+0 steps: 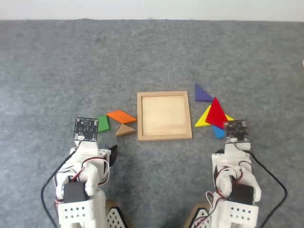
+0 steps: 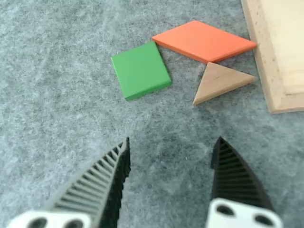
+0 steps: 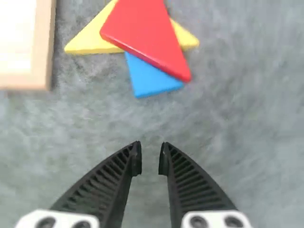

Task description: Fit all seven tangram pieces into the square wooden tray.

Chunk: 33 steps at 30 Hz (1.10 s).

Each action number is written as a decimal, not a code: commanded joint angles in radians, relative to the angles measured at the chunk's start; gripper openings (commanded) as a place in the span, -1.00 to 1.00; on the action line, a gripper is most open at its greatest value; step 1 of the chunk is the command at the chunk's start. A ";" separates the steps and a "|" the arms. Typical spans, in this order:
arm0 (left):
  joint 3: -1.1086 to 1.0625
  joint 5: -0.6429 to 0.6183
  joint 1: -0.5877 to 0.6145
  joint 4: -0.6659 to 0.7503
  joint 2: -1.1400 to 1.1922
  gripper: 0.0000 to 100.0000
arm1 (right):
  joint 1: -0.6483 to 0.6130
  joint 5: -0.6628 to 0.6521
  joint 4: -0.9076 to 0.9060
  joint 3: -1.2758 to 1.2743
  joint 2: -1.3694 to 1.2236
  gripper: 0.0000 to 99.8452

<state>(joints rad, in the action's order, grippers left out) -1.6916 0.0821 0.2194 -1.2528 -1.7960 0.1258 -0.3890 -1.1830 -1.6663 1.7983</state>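
Observation:
The square wooden tray (image 1: 164,93) lies in the middle of the grey mat with nothing in it. Left of it lie a green square (image 2: 141,70), an orange parallelogram (image 2: 204,40) and a tan triangle (image 2: 218,81). My left gripper (image 2: 172,142) hangs open just short of these three, with only mat between its fingers. To the right of the tray, a red triangle (image 3: 142,33) rests on top of a yellow triangle (image 3: 85,40) and a blue piece (image 3: 149,80). A purple triangle (image 1: 203,93) lies farther back. My right gripper (image 3: 150,146) is slightly open and empty, just short of the blue piece.
The tray rim (image 2: 266,61) lies close to the tan triangle and the orange parallelogram. Grey carpet-like mat (image 1: 152,52) covers the whole table, with free room behind the tray and in front of it between the two arms.

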 commanded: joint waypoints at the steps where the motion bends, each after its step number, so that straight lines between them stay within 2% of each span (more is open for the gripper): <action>1: 0.007 0.014 0.006 -0.003 -0.011 -0.45 | 0.024 -0.391 0.008 -0.005 0.016 -0.84; 4: 0.007 0.015 0.006 -0.003 -0.011 -0.45 | 0.025 -0.331 0.001 0.011 0.015 -0.84; 10: 0.007 0.015 0.018 -0.003 -0.011 -0.45 | 0.024 -0.333 -0.137 0.239 0.007 -0.84; 14: 0.007 0.015 0.058 -0.003 -0.011 -0.45 | 0.022 -0.365 -0.145 0.350 -0.077 -0.84; 18: 0.007 0.015 0.055 -0.003 -0.011 -0.45 | -0.025 -0.354 -0.151 0.512 -0.363 -0.84; 26: 0.007 0.015 0.060 -0.003 -0.011 -0.45 | -0.124 -0.290 -0.025 0.944 -1.164 -0.83; 28: 0.007 0.015 0.060 -0.003 -0.011 -0.45 | -0.151 -0.288 0.004 1.026 -1.331 -0.74; 33: 0.007 0.015 0.060 -0.003 -0.011 -0.45 | -0.209 -0.238 0.039 1.214 -1.632 -0.32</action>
<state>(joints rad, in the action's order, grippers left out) -1.6916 0.0821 0.2746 -1.2528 -1.7960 -0.0414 -0.6513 -1.1707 -0.5815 0.3053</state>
